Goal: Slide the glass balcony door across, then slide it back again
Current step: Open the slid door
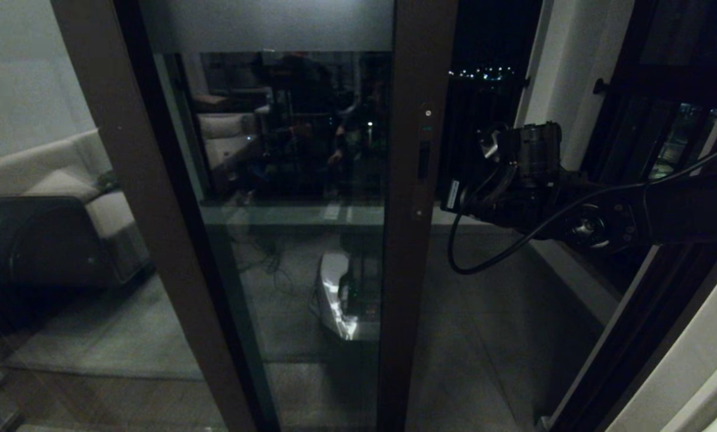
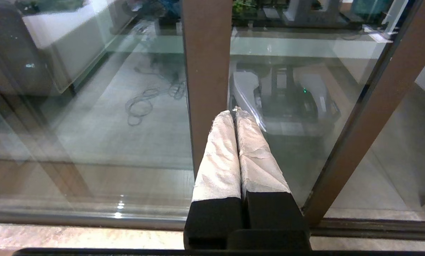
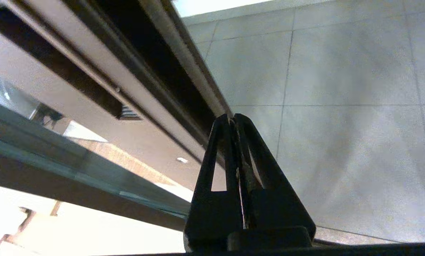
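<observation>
The glass balcony door (image 1: 310, 180) has a dark brown frame, a frosted band on top and a slim black handle (image 1: 423, 159) on its right stile (image 1: 415, 252). It stands partly slid left, with a gap to its right showing the balcony floor. My right arm (image 1: 532, 180) reaches in from the right at handle height. Its black right gripper (image 3: 232, 117) is shut with nothing in it, tips beside the stile's outer edge (image 3: 184, 67); whether they touch is unclear. My left gripper (image 2: 233, 111), white-wrapped, is shut, low before the glass and a brown stile (image 2: 205, 64).
A handle-less brown-framed panel (image 1: 64, 180) at the left shows a sofa. The floor track (image 2: 91, 213) runs along the sill. A white wall and black-framed window (image 1: 664, 120) bound the right side. Grey balcony tiles (image 3: 340, 106) lie beyond the gap.
</observation>
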Tool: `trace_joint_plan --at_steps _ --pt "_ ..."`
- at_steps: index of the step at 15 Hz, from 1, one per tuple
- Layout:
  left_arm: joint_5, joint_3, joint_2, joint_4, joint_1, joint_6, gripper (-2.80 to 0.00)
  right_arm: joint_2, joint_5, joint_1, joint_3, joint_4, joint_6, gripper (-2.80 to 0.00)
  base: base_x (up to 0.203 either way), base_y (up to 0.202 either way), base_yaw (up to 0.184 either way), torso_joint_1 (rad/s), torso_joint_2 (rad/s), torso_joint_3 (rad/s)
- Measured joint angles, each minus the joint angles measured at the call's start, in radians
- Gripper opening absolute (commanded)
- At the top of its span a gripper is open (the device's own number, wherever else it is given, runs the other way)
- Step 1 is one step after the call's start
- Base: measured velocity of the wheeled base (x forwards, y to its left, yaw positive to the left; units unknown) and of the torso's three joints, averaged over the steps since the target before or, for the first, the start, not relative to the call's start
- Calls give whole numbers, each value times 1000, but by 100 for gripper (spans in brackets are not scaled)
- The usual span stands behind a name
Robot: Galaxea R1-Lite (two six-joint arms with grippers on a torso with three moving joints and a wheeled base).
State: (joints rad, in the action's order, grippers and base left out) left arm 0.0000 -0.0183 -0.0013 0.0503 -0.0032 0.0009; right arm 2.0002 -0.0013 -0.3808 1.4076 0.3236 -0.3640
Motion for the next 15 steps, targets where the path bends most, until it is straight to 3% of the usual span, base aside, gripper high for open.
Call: trace_joint_plan --at_steps 7,10,15 --pt "0 0 0 0 0 0 -280 -211 -25 37 -199 11 108 -280 0 0 0 0 0 0" --pt "0 0 0 0 0 0 -280 -465 -64 6 -311 -56 132 -280 0 0 0 0 0 0" --pt "0 0 0 0 0 0 -280 -1013 -212 -77 -517 -334 169 -280 0 0 0 0 0 0"
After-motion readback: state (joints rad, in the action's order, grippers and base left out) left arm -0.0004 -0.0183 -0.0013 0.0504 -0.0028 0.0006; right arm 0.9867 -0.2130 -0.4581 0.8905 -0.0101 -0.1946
